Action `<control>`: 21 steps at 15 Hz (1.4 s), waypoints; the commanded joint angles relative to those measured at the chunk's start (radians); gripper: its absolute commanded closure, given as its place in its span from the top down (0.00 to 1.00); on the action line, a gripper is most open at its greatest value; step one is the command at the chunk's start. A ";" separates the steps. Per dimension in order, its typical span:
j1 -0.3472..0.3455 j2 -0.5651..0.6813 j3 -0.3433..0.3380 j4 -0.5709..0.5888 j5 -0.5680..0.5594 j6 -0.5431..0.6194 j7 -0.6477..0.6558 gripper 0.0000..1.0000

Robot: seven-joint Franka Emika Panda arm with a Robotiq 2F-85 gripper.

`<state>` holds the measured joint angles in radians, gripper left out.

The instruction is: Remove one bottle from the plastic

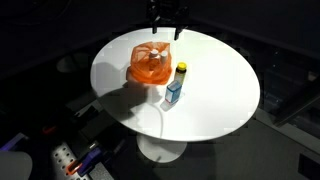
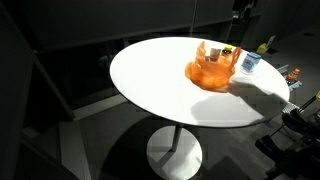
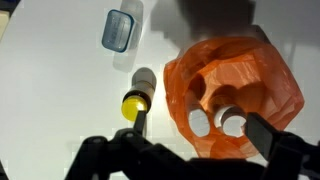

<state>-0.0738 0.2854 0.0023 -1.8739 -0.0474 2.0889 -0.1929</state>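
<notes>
An orange plastic bag (image 1: 150,65) sits on the round white table (image 1: 215,105); it also shows in an exterior view (image 2: 210,70) and in the wrist view (image 3: 235,75). Two white-capped bottles (image 3: 232,122) stand inside it. A yellow-capped bottle (image 1: 181,70) (image 3: 136,98) stands on the table just beside the bag. A pale blue box (image 1: 174,93) (image 3: 120,28) (image 2: 250,62) stands a little further out. My gripper (image 3: 205,140) is open and empty, hanging well above the bag (image 1: 166,28).
The table rim (image 2: 150,95) curves close around the bag in an exterior view. A perforated plate (image 1: 65,158) and some tools are beside the table. The surroundings are dark.
</notes>
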 commanded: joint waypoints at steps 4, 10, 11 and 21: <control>-0.009 0.168 0.018 0.162 0.103 -0.046 -0.083 1.00; -0.006 0.272 0.019 0.236 0.131 -0.092 -0.016 1.00; -0.006 0.286 0.020 0.249 0.133 -0.100 -0.014 1.00; 0.012 0.380 0.029 0.337 0.117 -0.151 -0.005 1.00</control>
<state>-0.0673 0.6307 0.0267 -1.5977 0.0691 1.9814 -0.2227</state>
